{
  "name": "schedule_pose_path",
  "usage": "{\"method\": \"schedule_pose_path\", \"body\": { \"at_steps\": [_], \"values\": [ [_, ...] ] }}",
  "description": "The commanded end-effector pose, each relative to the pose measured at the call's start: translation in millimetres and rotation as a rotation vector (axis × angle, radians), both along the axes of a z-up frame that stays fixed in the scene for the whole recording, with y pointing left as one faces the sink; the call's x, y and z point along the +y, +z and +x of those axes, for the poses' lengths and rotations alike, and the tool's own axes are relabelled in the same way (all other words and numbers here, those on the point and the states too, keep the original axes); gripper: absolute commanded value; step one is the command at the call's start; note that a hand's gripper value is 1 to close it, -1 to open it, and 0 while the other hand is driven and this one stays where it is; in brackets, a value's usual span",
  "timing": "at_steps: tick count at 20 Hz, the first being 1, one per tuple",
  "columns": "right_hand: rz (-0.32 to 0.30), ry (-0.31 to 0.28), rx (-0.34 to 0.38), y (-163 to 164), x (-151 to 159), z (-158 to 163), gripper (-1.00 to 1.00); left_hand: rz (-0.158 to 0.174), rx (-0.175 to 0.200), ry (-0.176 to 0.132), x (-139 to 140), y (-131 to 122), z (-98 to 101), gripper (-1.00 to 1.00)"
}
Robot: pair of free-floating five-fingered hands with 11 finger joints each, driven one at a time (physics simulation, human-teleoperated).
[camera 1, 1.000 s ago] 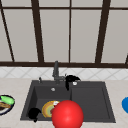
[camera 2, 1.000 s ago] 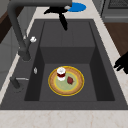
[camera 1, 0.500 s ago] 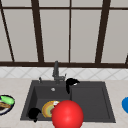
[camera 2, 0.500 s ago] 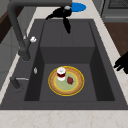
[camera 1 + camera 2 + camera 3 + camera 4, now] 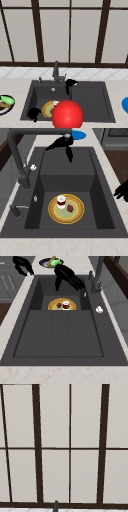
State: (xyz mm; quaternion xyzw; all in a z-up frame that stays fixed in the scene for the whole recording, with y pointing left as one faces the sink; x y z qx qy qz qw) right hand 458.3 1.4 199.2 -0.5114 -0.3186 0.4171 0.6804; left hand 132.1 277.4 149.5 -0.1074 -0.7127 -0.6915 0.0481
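Fingers point(image 5: 76, 282) of the right hand point(image 5: 70, 83) stretch straight, grasping nothing, above the back edge of the dark grey sink point(image 5: 87, 100) beside the dark metal faucet point(image 5: 56, 71), well apart from the round yellow plate point(image 5: 66, 209) and its small red-and-white cup point(image 5: 61, 201), which lie untouched in the basin, while the left hand point(image 5: 33, 113) hovers at the front rim.

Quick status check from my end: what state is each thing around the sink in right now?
Left robot hand: fingers curled, holding nothing, at the sink's front left edge.
Right robot hand: fingers straight, holding nothing, in the air by the faucet.
Faucet: no water visible.
Yellow plate: flat on the basin floor, carrying a small cup and a red piece.
Small cup: upright on the plate.
Sink: looks dry.
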Motion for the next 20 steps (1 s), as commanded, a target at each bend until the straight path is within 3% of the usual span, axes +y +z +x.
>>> {"method": "schedule_pose_path", "body": {
  "at_steps": [1,11,20],
  "values": [
    [0.0,0.098,0.063,-2.7,0.0,-5.0,-1.0,0.0,0.0,0.0,0.0,0.0,0.0,0.0],
    [0.055,0.26,0.144,-8.2,0.0,-17.2,-1.0,0.0,0.0,0.0,0.0,0.0,0.0,0.0],
    [0.121,0.412,0.106,-8.6,-11.9,-49.3,-1.0,0.0,0.0,0.0,0.0,0.0,0.0,0.0]
  ]
}}
